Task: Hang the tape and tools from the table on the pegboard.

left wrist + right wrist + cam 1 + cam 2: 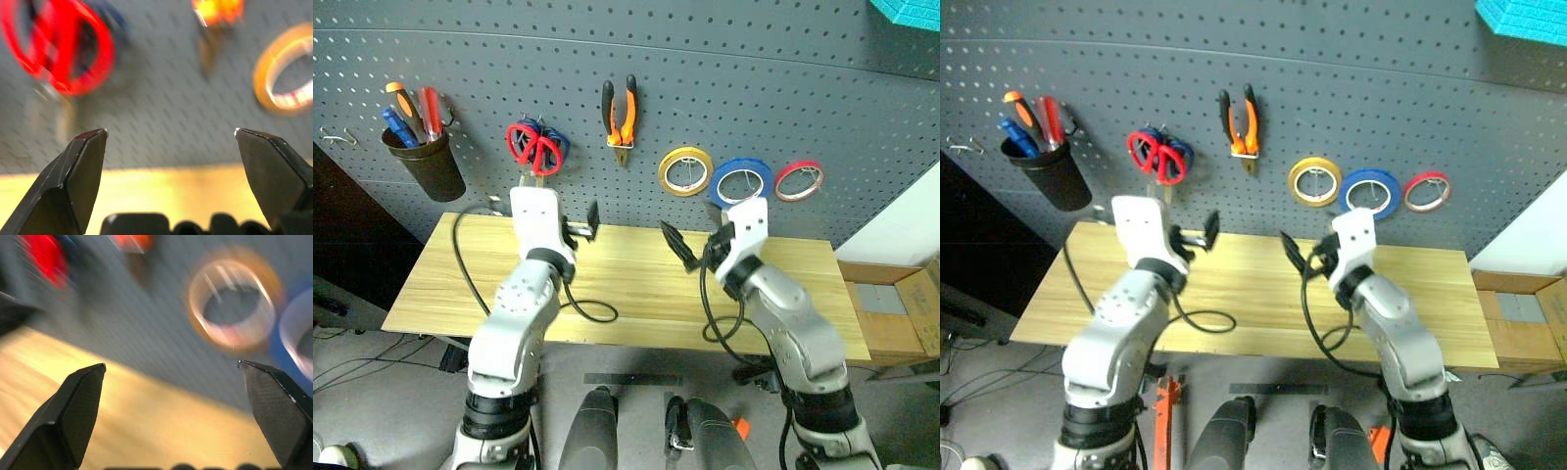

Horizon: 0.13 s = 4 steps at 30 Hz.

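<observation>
**A:** Left eye view, from the left: where do the task's things sit?

**B:** All on the pegboard (724, 69) already. A dark cup (429, 162) at the far left holds the screwdriver with the red handle (430, 113) next to orange and blue-handled tools (399, 113). Next come the red-handled scissors (533, 147), hanging over a blue-handled pair, then the pliers (621, 116), then a yellow roll (685, 170), the blue tape (741, 182) and a red roll (799, 180). The tabletop (626, 284) carries none of the task's things.

**A:** And the end effectors?

**B:** The left end effector (581, 228) hovers above the tabletop below the scissors, fingers spread wide, holding nothing. The right end effector (680, 248) hovers below the yellow roll, likewise spread and empty.

**A:** So how far along is it?

**B:** I'd judge the hanging done.

**A:** If the tape needed reseating, how would it handle?

**B:** Probably light and stiff enough, a thin ring with a smooth, likely slippery rim. Pinch across the band at its lower edge, one finger inside the hole. The pliers look heaviest; grip them at the rubbery handles. The scissors are best taken at the pivot.
</observation>
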{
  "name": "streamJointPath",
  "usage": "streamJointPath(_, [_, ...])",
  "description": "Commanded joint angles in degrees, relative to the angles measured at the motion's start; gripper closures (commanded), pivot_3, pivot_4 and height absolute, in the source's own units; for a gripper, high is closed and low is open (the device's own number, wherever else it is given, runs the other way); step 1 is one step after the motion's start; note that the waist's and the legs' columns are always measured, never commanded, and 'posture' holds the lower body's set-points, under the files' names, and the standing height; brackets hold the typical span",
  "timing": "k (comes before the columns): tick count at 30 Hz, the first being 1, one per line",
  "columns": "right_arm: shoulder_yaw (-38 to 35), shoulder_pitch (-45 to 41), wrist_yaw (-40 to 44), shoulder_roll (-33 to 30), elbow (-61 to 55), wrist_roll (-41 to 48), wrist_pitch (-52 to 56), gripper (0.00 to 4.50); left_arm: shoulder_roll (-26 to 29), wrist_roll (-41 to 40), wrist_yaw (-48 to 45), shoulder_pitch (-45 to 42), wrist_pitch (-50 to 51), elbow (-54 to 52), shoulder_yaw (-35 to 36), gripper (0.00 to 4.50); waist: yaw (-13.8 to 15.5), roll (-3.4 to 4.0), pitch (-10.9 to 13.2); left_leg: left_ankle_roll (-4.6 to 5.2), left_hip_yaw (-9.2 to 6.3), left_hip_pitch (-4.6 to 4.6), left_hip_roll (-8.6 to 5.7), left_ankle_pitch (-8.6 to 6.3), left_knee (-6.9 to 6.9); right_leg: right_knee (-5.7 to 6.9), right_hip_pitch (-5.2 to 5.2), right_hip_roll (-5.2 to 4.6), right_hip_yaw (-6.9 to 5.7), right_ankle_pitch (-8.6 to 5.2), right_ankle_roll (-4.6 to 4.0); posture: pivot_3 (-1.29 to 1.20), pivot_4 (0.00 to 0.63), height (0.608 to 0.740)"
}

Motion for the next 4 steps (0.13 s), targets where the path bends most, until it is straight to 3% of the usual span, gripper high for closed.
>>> streamJointPath(1, [-1.63,2.21,-3.68,0.13,-1.35,-2.71,0.84,0.00,-0.15,0.87,-2.64,1.32,-3.94,4.58,0.81,0.04,-0.32,0.31,-0.25,0.01,0.00,0.00,0.00,0.00,-0.02,-0.01,0.00,0.00,0.00,0.00,0.00,0.19,0.183,0.740])
streamJointPath(4, [-3.48,3.69,-5.34,0.91,0.18,-3.21,0.12,0.00,-0.15,0.12,-5.06,0.94,-6.05,11.38,2.55,0.04,-0.91,0.48,-0.43,0.05,0.02,0.00,-0.02,0.03,-0.01,-0.03,0.00,0.02,-0.01,0.00,0.01,0.17,0.173,0.740])
